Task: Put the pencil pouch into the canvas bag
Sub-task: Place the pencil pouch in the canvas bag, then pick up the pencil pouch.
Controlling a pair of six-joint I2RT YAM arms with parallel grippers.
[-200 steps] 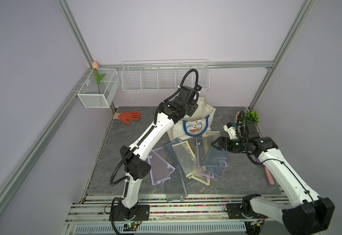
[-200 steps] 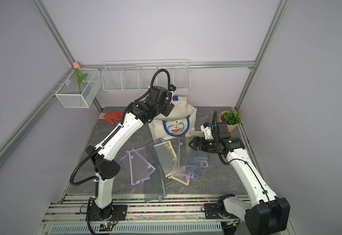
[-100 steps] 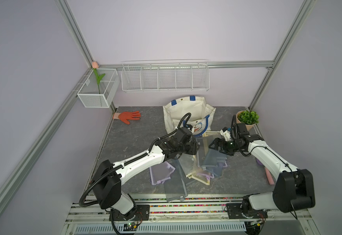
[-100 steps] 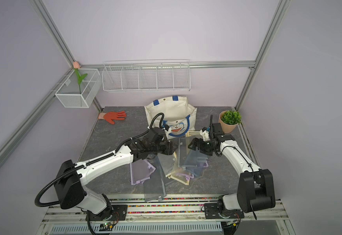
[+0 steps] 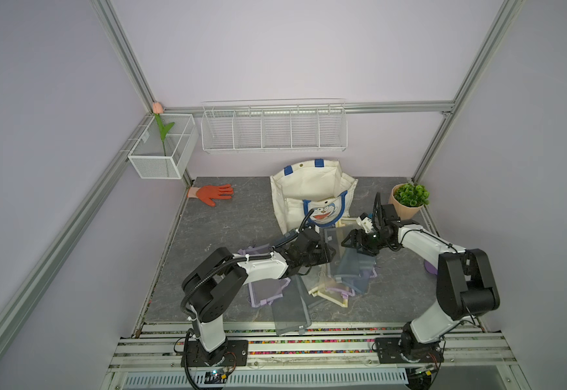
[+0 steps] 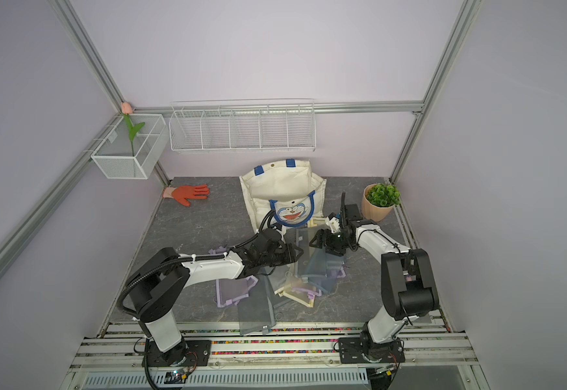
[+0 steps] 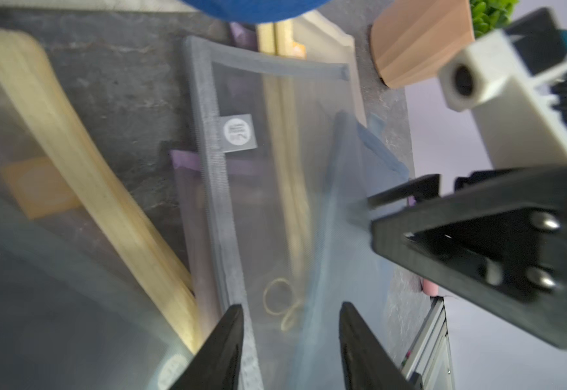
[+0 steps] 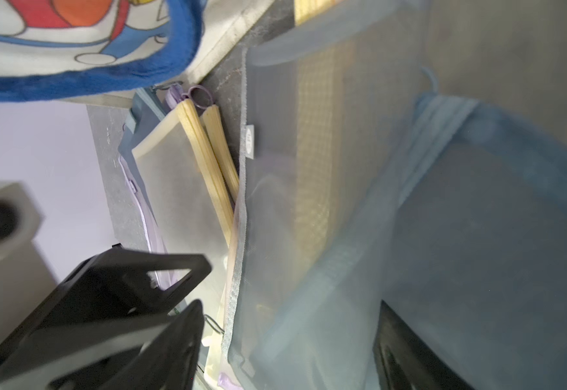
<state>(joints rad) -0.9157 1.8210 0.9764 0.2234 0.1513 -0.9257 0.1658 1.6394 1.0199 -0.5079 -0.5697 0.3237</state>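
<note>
The pouch, grey mesh with a small label, lies on top of the heap on the table, just in front of the bag and not yet in it. It looks light, flat and limp, so I'd expect it to sag from any grip and slide easily off the pouches below. Nothing about it seems fragile. The stitched border looks like the firmest place to pinch, near a corner, so that only one layer comes up.

The left gripper hangs over that border with its jaws spread, one finger on either side, pinching nothing that I can see. The right gripper, close beside it, is spread wide too, astride a blue pouch next to the grey one. Blur hides whether it touches.

Counting left to right: one basket with one tulip, one glove, one rack, one bag, two arms, one plant. The heap holds at least six pouches in grey, purple, cream and blue, overlapped too much for an exact count.
</note>
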